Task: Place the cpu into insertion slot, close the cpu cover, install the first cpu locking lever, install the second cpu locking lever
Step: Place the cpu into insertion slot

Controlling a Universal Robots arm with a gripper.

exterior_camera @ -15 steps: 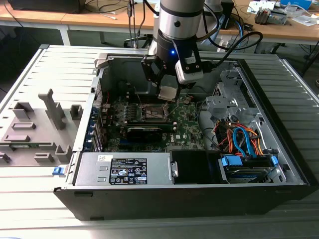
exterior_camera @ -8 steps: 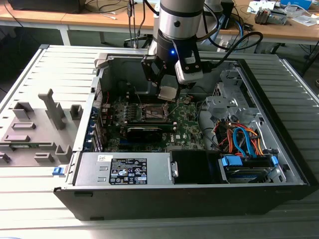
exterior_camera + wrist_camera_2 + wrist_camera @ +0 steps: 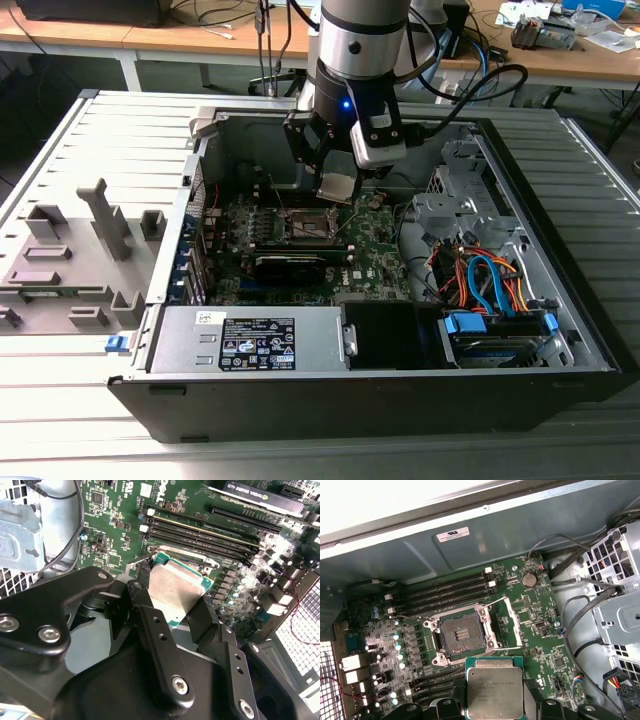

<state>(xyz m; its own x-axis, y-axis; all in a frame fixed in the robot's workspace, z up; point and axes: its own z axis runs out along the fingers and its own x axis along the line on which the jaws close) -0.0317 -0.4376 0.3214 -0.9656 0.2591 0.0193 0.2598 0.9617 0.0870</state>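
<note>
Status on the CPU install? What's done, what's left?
Done: nothing seated yet; the insertion slot is bare and the cpu cover stands open beside it. In hand: the gripper has its fingers shut on the cpu, held above the board, clear of the slot. Left: seating the cpu, closing the cover, both levers; one lever stands loose by the slot.
</note>
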